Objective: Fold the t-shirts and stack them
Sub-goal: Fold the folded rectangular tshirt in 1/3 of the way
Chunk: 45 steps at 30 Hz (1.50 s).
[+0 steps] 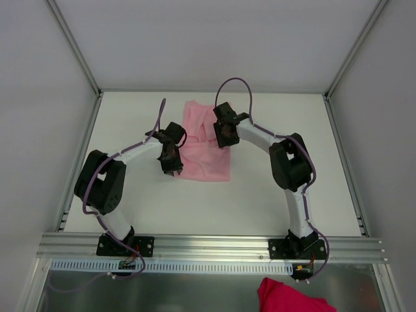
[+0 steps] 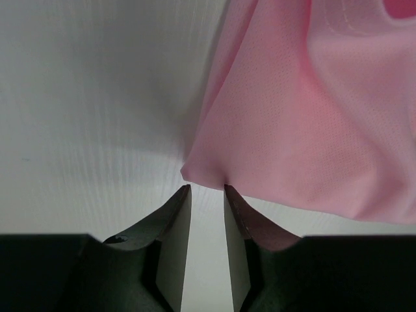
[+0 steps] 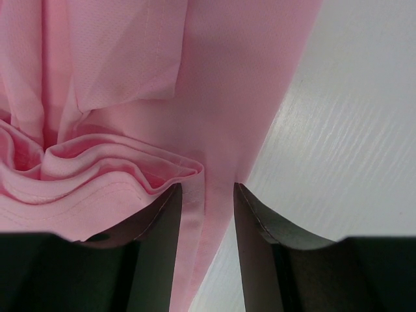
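The top external view shows the left gripper [image 1: 173,166] low over the tabletop [image 1: 273,195], right at the near left corner of the pale-pink t-shirt [image 1: 208,156]. The left wrist view shows its jaws narrow, with bare tabletop visible in the slit between them; the corner of the cloth [image 2: 205,175] sits at the very tips and is not seen to pass between them, so no grip shows there. That placement likely aims to catch a corner, since thin fabric lying flat gives little else to pinch.

The t-shirt lies in the far middle of the tabletop between the two arms; its near part is spread fairly flat and its far part is rumpled, so it appears only partly folded and nothing is stacked yet.

The right gripper [image 1: 225,138] is set on the shirt's right edge, further back than the left one. In the right wrist view a strip of pink fabric [image 3: 203,260] runs between its jaws, which stand moderately apart around it, with folded layers bunched just to their left; it is not gripping the t-shirt by that edge. Holding this side would keep the cloth taut and steady while the opposite corner is taken, so both arms could carry a fold together.

Right of centre, beyond the near rail, a darker pink cloth [image 1: 292,298] lies off the tabletop; whether it is another shirt cannot be told.
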Motion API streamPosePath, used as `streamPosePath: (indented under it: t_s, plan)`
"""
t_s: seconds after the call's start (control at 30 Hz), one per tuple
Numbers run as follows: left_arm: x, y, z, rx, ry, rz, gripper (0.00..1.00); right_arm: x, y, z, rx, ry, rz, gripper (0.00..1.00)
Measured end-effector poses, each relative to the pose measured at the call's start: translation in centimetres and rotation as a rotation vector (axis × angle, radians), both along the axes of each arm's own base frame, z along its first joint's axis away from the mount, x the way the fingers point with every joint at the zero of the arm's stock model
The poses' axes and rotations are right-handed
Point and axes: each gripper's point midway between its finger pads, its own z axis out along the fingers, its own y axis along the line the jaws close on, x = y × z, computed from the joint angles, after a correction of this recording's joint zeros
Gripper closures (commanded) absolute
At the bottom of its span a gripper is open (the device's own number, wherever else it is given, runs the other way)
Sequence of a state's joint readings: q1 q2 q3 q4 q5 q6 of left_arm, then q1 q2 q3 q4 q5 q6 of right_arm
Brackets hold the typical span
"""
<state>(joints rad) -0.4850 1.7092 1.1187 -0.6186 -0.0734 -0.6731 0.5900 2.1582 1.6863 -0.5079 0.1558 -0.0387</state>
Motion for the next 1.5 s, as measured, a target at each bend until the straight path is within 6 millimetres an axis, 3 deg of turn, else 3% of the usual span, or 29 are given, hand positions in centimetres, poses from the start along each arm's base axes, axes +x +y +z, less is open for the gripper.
streamPosePath:
  t_s: [0.07, 0.1, 0.2, 0.27, 0.4, 0.43, 0.57, 0.6, 0.73, 1.1, 1.43, 1.5]
  plan:
    - [-0.1, 0.0, -0.2, -0.003, 0.001, 0.0, 0.6, 0.0, 0.0, 0.2, 0.003, 0.002, 0.001, 0.59]
    - [-0.1, 0.0, -0.3, -0.003, 0.001, -0.002, 0.46, 0.1, 0.1, 0.3, 0.006, 0.0, 0.002, 0.58]
    - [-0.2, -0.1, -0.5, -0.007, 0.002, 0.006, 0.37, 0.4, 0.2, 0.8, 0.016, -0.005, 0.002, 0.59]
    - [-0.1, -0.2, -0.5, -0.01, -0.002, 0.006, 0.36, 0.5, 0.2, 1.0, 0.019, -0.009, 0.004, 0.59]
    - [-0.2, -0.6, -0.7, -0.011, -0.002, 0.0, 0.56, 0.7, 0.2, 1.5, 0.021, -0.012, 0.002, 0.59]
    - [-0.3, -0.8, -0.8, -0.01, 0.0, -0.005, 0.67, 0.7, 0.2, 1.6, 0.022, -0.013, 0.004, 0.59]
    - [-0.4, -0.9, -1.2, -0.005, 0.011, -0.007, 0.92, 0.6, 0.3, 2.2, 0.036, -0.019, 0.008, 0.59]
    - [-0.5, -0.9, -1.3, -0.004, 0.013, -0.008, 0.94, 0.6, 0.4, 2.3, 0.041, -0.018, 0.011, 0.58]
    - [-0.6, -1.0, -1.6, 0.0, 0.02, -0.015, 1.0, 0.4, 0.7, 2.4, 0.055, -0.011, 0.02, 0.58]
    - [-0.6, -0.9, -1.6, 0.011, 0.018, -0.014, 1.0, -0.1, 1.5, 2.1, 0.099, 0.017, 0.046, 0.57]
    - [-0.7, -1.0, -1.5, 0.022, 0.016, -0.023, 1.0, -1.8, 0.7, -0.6, 0.081, 0.076, 0.038, 0.57]
    - [-0.7, -1.0, -1.4, 0.023, 0.018, -0.023, 1.0, -2.1, 0.6, -0.8, 0.081, 0.084, 0.036, 0.61]
